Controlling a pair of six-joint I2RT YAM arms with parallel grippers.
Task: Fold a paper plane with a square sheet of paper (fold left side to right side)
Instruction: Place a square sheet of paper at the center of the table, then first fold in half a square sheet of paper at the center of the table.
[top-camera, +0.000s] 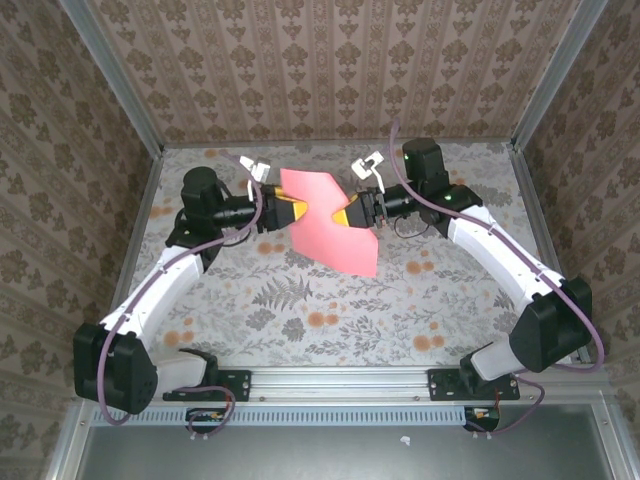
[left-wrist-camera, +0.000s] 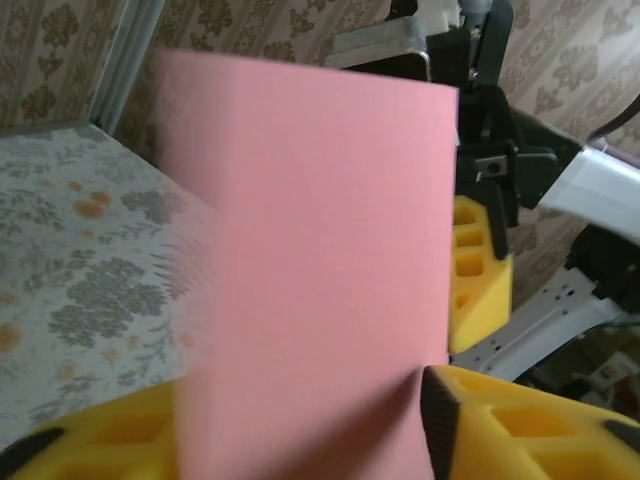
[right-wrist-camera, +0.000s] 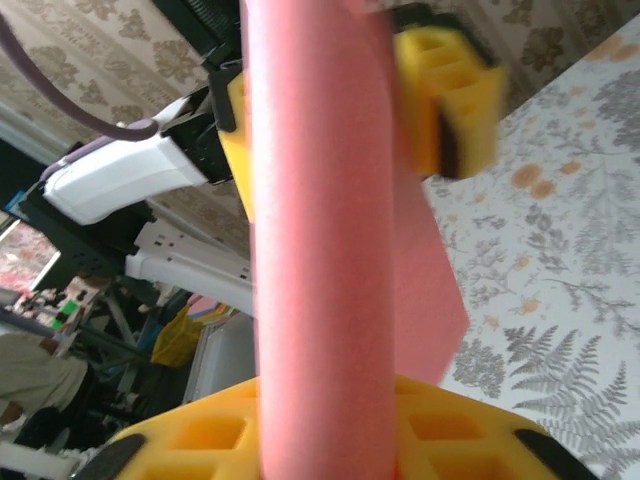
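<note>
The square sheet of paper (top-camera: 330, 225) is salmon pink and hangs in the air above the middle of the table, bent into a curve. My right gripper (top-camera: 346, 215) is opening at its right part. In the right wrist view the sheet (right-wrist-camera: 320, 250) rises from between my partly open yellow fingers (right-wrist-camera: 470, 440). My left gripper (top-camera: 296, 210) stands at the sheet's left edge with its jaws apart. In the left wrist view the paper (left-wrist-camera: 320, 260) lies across the gap, touching the right finger (left-wrist-camera: 520, 420). No paper plane is formed.
The floral tabletop (top-camera: 300, 310) lies below the lifted sheet. Wallpapered walls with aluminium posts (top-camera: 130, 90) close in the back and sides. A metal rail (top-camera: 340, 380) runs along the near edge between the arm bases.
</note>
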